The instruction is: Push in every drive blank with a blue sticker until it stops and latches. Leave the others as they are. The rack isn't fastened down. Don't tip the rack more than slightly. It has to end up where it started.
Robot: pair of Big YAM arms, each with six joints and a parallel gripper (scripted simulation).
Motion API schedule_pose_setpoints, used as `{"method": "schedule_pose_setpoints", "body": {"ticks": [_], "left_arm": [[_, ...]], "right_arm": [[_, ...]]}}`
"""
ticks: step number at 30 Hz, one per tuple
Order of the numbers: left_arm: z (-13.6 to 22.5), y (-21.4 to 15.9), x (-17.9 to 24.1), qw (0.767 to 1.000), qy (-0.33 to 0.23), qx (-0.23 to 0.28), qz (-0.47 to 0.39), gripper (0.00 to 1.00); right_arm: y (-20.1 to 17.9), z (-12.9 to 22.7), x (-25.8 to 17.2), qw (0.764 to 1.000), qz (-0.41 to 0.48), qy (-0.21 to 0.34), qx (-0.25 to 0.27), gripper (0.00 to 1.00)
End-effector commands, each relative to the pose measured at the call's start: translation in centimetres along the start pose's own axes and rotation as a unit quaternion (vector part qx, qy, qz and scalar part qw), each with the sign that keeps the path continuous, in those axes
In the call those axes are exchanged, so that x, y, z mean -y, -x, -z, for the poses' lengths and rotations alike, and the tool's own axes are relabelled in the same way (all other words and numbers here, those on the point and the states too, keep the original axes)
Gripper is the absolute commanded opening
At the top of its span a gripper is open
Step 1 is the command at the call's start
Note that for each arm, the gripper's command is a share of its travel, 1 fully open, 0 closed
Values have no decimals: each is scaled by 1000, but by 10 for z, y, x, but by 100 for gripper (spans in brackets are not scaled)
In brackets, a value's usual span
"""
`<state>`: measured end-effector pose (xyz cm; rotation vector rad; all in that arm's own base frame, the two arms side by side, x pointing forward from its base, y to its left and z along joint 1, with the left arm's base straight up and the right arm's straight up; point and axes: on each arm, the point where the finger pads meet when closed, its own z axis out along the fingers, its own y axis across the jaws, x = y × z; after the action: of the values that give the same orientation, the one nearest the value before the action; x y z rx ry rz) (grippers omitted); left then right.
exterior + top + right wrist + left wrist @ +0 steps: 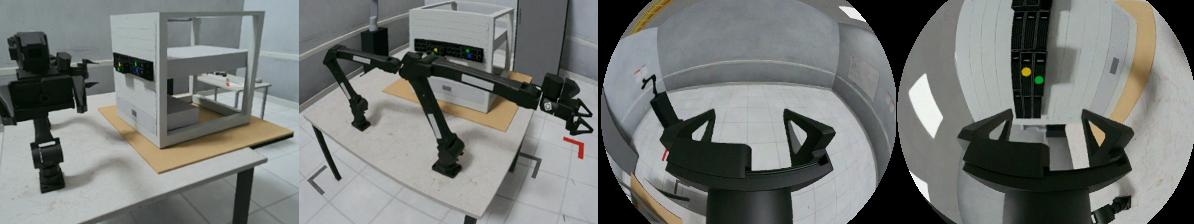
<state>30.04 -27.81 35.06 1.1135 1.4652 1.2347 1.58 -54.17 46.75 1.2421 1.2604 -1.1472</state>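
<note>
The white rack (451, 32) (133, 34) (986, 65) stands upright on a tan board, with a black row of drive blanks across its front. The blue-stickered blank (469, 56) (136, 70) is in the lower part of the row, below a green-stickered blank (467, 50) (135, 64). How far it sticks out is too small to tell. My left gripper (98, 73) (1047, 112) is open and empty in front of the rack, off its face; the left wrist view shows no blue sticker. My right gripper (592, 123) (749, 112) is open and empty, pointing away from the rack beyond the table's side.
A yellow-stickered blank (435, 49) (119, 64) (1026, 72) and another green-stickered blank (432, 53) (118, 69) (1039, 80) sit in the same row. The tan board (501, 123) (164, 165) extends around the rack's base. The right arm's long link crosses before the rack in the top view.
</note>
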Motion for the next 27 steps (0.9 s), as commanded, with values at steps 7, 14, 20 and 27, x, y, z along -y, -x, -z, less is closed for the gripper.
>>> {"method": "schedule_pose_setpoints", "body": {"ticks": [7,14,20,27], "left_arm": [[5,11,-11,997,54,51,-35,100],[5,11,-11,997,54,51,-36,100],[6,17,-28,997,58,53,-18,100],[4,27,-38,997,60,52,-10,100]], "right_arm": [[33,-1,1,999,7,0,32,100],[33,-1,1,999,7,0,32,100],[33,-1,1,999,7,0,32,100],[33,-1,1,999,7,0,32,100]]}}
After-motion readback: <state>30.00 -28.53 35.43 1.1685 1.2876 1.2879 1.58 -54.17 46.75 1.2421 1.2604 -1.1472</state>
